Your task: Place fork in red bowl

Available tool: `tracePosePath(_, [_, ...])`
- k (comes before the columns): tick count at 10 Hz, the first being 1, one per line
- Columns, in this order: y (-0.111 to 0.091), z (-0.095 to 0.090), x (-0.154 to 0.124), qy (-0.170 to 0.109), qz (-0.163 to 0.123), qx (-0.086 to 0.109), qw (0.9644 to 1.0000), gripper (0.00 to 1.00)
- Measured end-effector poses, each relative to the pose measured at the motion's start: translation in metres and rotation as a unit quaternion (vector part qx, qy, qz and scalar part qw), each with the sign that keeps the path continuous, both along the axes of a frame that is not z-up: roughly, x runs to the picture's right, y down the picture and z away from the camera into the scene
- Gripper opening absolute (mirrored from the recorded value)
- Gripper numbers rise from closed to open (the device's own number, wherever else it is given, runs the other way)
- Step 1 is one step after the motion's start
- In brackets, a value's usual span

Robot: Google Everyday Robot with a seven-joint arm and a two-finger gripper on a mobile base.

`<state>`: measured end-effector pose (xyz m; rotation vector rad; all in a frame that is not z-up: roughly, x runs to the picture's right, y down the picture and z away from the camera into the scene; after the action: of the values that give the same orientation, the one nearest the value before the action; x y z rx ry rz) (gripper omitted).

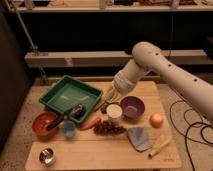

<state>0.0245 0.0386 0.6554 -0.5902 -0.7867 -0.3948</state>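
Observation:
My white arm reaches in from the right, and its gripper (109, 95) hangs just off the right edge of the green tray (59, 93), above the white cup. The gripper is shut on the fork (103, 104), a thin pale sliver that sticks out down-left from the fingertips. The red bowl (39, 122) sits at the board's left, well to the lower left of the gripper. A black-handled tool (66, 116) lies with one end across the bowl's rim.
Near the gripper stand a white cup (114, 111) and a purple bowl (132, 107). A blue cup (67, 129), carrot (90, 123) and grapes (109, 129) fill the middle. An orange (156, 120), grey cloth (138, 137), pale-yellow piece (160, 145) and steel cup (47, 156) lie around.

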Motion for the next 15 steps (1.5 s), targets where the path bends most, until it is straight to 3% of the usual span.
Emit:
tracePosePath(4, [-0.001,0.0,-0.001,-0.002,0.0,0.0,1.0,0.06])
tracePosePath(6, [-0.014,-0.003,-0.014,-0.024,-0.01,0.011,0.9996,0.06])
tracePosePath(8, [-0.033,-0.011,-0.046,-0.055,-0.023,0.029,0.9978,0.06])
tracePosePath(11, [-0.058,-0.029,-0.118,-0.1,-0.05,0.063,0.9918,0.06])
tracePosePath(14, [-0.072,-0.04,-0.195,-0.135,-0.09,0.1,0.9817,0.06])
tracePosePath(15, [-0.07,-0.04,-0.222,-0.147,-0.109,0.112,0.9768,0.06])
